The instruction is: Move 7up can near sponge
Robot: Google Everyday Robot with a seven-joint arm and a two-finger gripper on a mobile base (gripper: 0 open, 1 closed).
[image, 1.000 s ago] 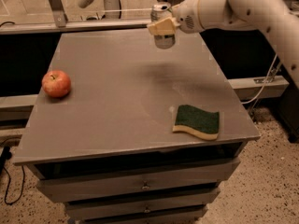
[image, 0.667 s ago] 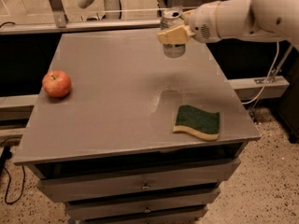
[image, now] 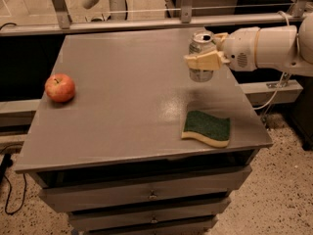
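The 7up can [image: 199,74] is a silvery can with a pull-tab top, held upright in the air over the right side of the grey table [image: 122,106]. My gripper [image: 203,58] reaches in from the right on a white arm and is shut on the can, one cream finger across its front. The sponge [image: 207,128], dark green on top with a pale yellow layer, lies flat near the table's front right corner, below and slightly right of the can.
A red apple [image: 60,87] sits at the table's left side. The table has drawers [image: 146,195] under its front edge. A metal rail [image: 146,21] runs behind the table. A cable [image: 10,190] lies on the floor at left.
My gripper has carried the can to the right and down, from above the table's back edge towards the sponge. The sponge and apple have not moved.
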